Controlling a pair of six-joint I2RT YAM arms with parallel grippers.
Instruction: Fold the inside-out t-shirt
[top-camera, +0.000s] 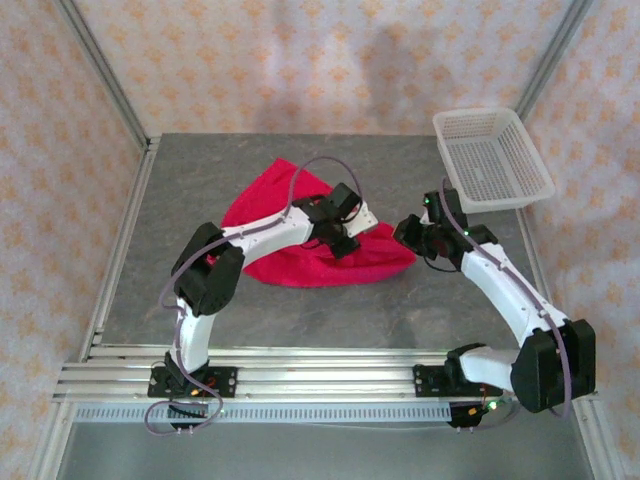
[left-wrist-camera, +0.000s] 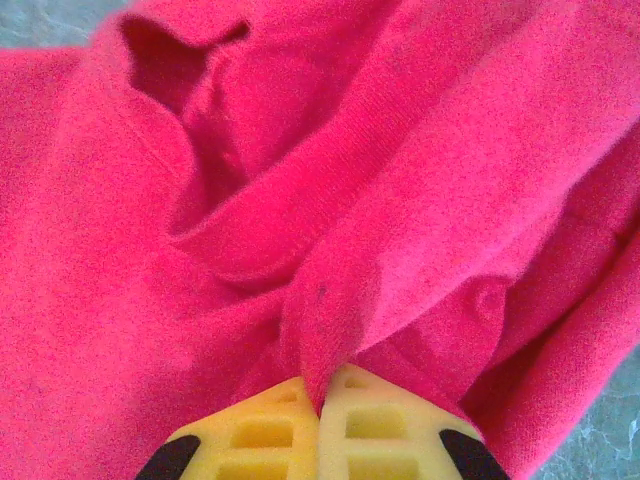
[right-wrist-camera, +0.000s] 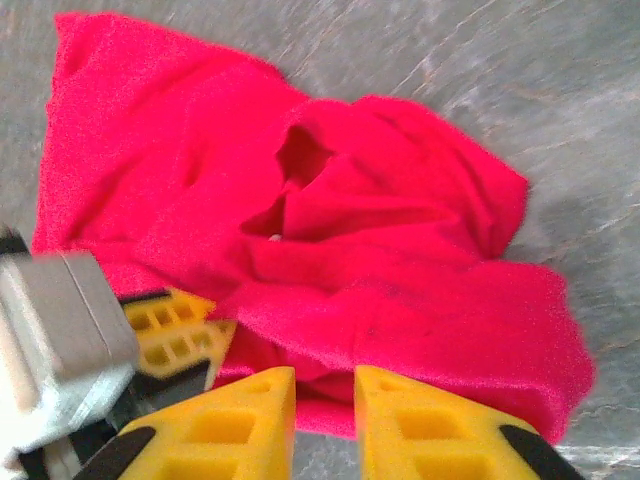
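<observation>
The inside-out t-shirt (top-camera: 272, 200) is a bright red crumpled heap in the middle of the grey table (top-camera: 169, 318). My left gripper (top-camera: 340, 245) sits on its near right part, shut on a raised fold of the cloth; in the left wrist view the red fold (left-wrist-camera: 330, 310) runs down between the closed yellow fingertips of that gripper (left-wrist-camera: 322, 395). My right gripper (top-camera: 408, 232) is at the shirt's right end. In the right wrist view the right gripper (right-wrist-camera: 325, 385) has a narrow gap between its jaws, just short of the shirt's edge (right-wrist-camera: 400, 290), with nothing between them. The left gripper's fingers (right-wrist-camera: 170, 330) lie close beside it.
A white mesh basket (top-camera: 492, 160) stands at the back right corner of the table. Patterned walls and metal frame posts close in the sides and back. Bare grey table lies in front of the shirt and to its left.
</observation>
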